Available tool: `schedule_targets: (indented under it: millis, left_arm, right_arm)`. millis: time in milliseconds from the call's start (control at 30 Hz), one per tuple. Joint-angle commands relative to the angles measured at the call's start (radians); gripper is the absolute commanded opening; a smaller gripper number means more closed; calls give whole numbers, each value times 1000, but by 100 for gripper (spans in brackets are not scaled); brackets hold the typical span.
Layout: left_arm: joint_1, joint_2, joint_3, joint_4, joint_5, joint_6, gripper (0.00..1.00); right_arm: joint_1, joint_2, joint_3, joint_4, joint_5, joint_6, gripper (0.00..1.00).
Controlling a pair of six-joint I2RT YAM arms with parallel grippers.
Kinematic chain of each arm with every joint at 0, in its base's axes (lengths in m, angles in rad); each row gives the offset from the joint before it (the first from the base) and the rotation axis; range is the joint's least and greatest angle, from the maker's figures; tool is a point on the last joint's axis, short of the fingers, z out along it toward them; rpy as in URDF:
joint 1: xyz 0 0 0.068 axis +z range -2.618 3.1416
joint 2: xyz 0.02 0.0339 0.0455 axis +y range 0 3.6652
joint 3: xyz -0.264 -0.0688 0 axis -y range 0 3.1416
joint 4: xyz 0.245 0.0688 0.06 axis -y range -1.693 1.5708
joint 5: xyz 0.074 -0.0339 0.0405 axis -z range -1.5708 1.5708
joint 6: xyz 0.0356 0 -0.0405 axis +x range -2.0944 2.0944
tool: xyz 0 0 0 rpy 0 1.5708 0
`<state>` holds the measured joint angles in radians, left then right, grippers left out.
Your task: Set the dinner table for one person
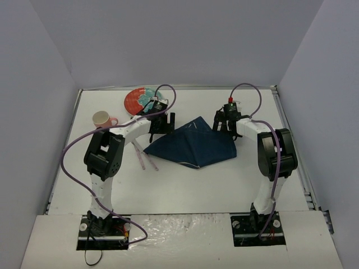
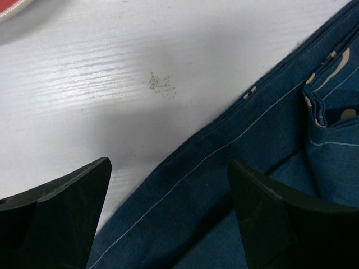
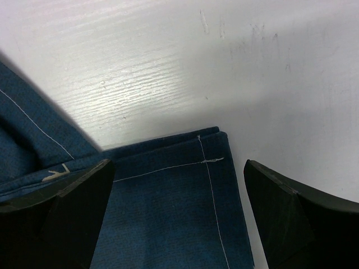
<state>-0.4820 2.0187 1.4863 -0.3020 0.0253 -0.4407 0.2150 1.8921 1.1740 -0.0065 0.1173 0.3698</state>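
1. The surface [image 1: 196, 188] is the white rectangle lying between the pale lavender walls, with both arms bolted at its near edge; everything for the setting rests on it.
2. A dark blue placemat [image 1: 193, 147] sits around the middle of the surface; it is rumpled and partly folded over itself, with a ridge running down its middle, so it does not lie flat.
3. The left pincer [image 1: 161, 128] hangs over the placemat's far left edge; its jaws stand wide, one finger above white surface and the other above cloth, straddling the stitched hem; it holds nothing.
4. The right pincer [image 1: 224, 124] hangs over the placemat's far right corner; its jaws are wide too, the stitched corner lies between them in the wrist view, and nothing is gripped.
5. Further out, a red and teal plate [image 1: 140, 100] lies near the far edge, left of centre; a pink cup [image 1: 102, 119] stands near the left edge; a pair of cutlery pieces with pale pink handles [image 1: 145, 157], probably a knife and fork, lies just left of the placemat beside the left arm; none of these is on the cloth.
6. The step in hand looks to be spreading the placemat, the first of the setting; the plate, cup and cutlery are not yet placed.
7. The next move calls for each pincer to drop onto its bit of hem, pinch the cloth without catching a folded layer beneath, and draw the two ends apart so the mat flattens.
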Motion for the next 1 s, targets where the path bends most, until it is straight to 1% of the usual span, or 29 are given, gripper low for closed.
schedule_targets:
  millis: [0, 200, 267, 367, 433, 467, 567, 633, 700, 733, 767, 800, 833, 900, 967]
  left_arm:
    - [8, 1, 71, 37, -3, 40, 79]
    - [8, 56, 68, 35, -4, 48, 77]
    - [8, 73, 63, 33, -1, 43, 75]
    - [8, 94, 52, 35, -2, 39, 67]
    - [8, 102, 45, 37, -7, 36, 60]
    - [8, 105, 42, 38, -6, 35, 55]
    - [4, 116, 37, 37, 5, 30, 35]
    - [0, 119, 34, 39, 8, 29, 15]
    - [-5, 123, 28, 42, 14, 28, 2]
    - [-6, 126, 29, 41, 18, 28, 0]
    - [-7, 127, 27, 42, 22, 26, 0]
    - [-9, 129, 25, 43, 26, 23, 0]
    - [-9, 128, 22, 45, 27, 19, 0]
    - [-9, 126, 16, 49, 21, 15, 0]
    - [-7, 124, 16, 50, 14, 11, 0]
  right_arm:
    - [-11, 10, 7, 26, 29, 4, 96]
    - [-11, 15, -34, 26, 10, 15, 96]
    - [-11, 18, -45, 26, 8, 14, 91]
    - [-11, 29, -53, 26, -10, 15, 79]
    - [-11, 32, -54, 26, -25, 21, 69]
    - [-11, 32, -55, 26, -26, 22, 65]
    - [-12, 33, -56, 26, -19, 20, 52]
    - [-15, 26, -50, 25, -21, 20, 42]
    - [-19, 17, -41, 25, -24, 19, 27]
    - [-19, 13, -36, 24, -27, 19, 22]
    - [-21, 7, -27, 22, -30, 19, 16]
    - [-23, -4, -15, 19, -34, 18, 7]
    - [-23, -12, -4, 17, -38, 18, 3]
    - [-26, -22, 12, 14, -47, 18, 0]
    - [-33, -43, 39, 11, -64, 20, 0]
